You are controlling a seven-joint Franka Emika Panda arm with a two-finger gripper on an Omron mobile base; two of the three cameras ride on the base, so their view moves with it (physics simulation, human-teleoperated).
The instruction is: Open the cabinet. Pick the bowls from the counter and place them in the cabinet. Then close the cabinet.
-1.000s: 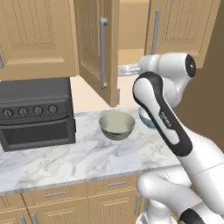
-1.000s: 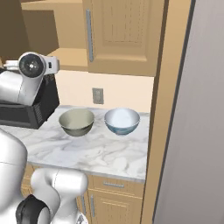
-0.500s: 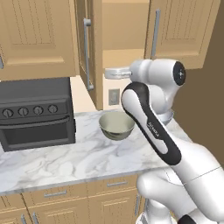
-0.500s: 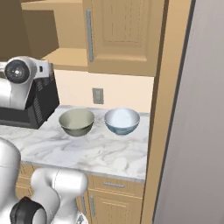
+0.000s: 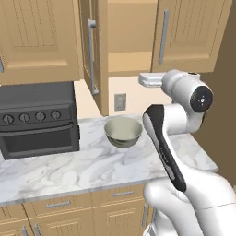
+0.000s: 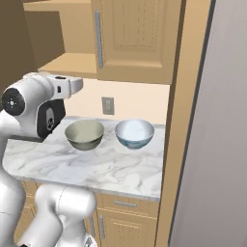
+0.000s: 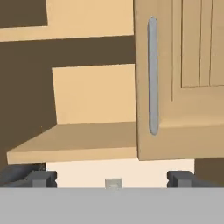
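Oak cabinet: left door open, right door shut.
Hand: released, empty, facing the cabinet.
Bowls: olive-grey bowl and blue bowl side by side on tabletop, below the hand.

black oven, wall outlet, lower drawers

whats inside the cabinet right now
The cabinet, left door swung open, shows a bare lower shelf and bare back panel. Its right half is covered by the closed right door, so that part cannot be seen.
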